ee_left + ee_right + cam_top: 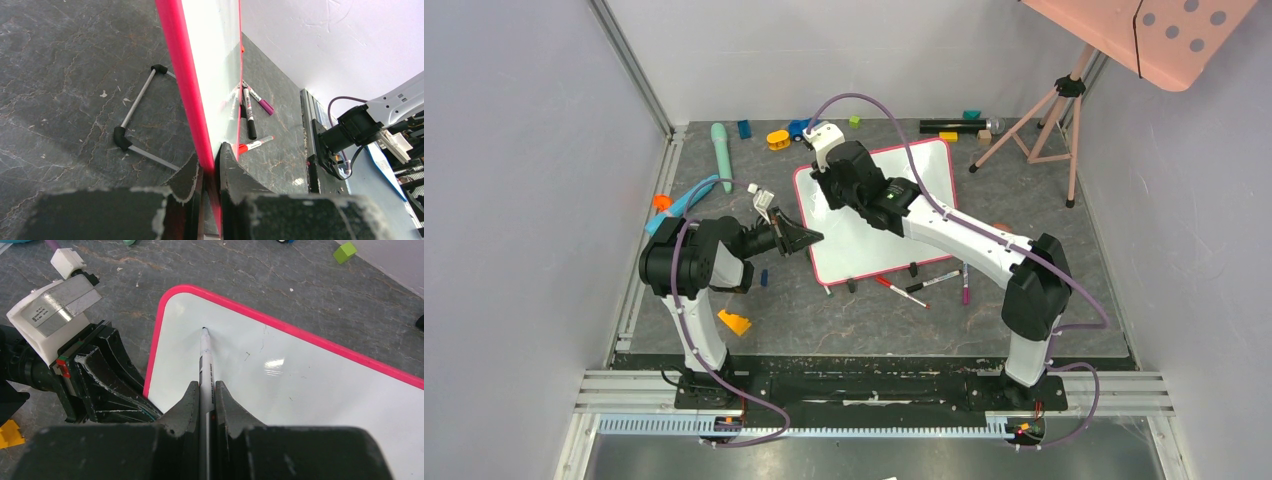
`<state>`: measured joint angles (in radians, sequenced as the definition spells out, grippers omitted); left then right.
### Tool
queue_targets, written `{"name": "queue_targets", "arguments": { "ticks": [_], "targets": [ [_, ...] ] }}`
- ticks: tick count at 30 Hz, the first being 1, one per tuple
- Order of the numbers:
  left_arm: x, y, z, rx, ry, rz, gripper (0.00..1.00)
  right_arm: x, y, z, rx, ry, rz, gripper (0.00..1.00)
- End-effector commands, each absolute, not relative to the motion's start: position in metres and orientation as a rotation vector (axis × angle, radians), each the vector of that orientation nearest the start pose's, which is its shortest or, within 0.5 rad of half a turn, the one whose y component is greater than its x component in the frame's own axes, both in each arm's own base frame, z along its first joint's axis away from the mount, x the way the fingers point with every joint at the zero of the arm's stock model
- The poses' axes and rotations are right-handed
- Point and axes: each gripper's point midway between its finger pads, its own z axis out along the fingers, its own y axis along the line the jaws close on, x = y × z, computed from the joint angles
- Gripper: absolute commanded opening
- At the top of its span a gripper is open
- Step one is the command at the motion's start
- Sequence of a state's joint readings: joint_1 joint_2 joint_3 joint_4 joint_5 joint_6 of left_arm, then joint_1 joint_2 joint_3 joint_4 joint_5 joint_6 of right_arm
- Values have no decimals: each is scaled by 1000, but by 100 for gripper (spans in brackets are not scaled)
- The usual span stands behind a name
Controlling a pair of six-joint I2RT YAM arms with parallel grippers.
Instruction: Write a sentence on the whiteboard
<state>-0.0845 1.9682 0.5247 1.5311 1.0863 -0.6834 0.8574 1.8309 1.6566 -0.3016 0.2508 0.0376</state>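
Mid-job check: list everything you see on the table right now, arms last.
whiteboard: one, white with pink-red frame, table centre, no words visible
held marker: one, white barrel, tip on the board near its far-left corner
loose markers: four, red, black-capped, purple, green-ended, beside the board's near edge
wedge: one, orange, near left
stick: one, mint green, far left
small toys: several, blue, yellow, green, along the far edge
tripod: one, pink, far right
left claw: one, black, shut on the whiteboard's left edge
right claw: one, black, shut on the held marker
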Motion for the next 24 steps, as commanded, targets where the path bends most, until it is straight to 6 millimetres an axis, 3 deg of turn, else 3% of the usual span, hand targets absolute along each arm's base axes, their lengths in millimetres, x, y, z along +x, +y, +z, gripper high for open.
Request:
{"name": "queue_targets", "arguments": {
  "ticks": [1,15,24],
  "targets": [
    [343,-188,71,604,1577,-1174,4,385,374,242,-646,1924,304,0],
    [343,-187,71,602,1578,-1173,4,365,365,222,-687,1975,334,0],
    [343,-188,71,602,1579,-1173,4,364,367,223,-684,1978,354,0]
  ]
}}
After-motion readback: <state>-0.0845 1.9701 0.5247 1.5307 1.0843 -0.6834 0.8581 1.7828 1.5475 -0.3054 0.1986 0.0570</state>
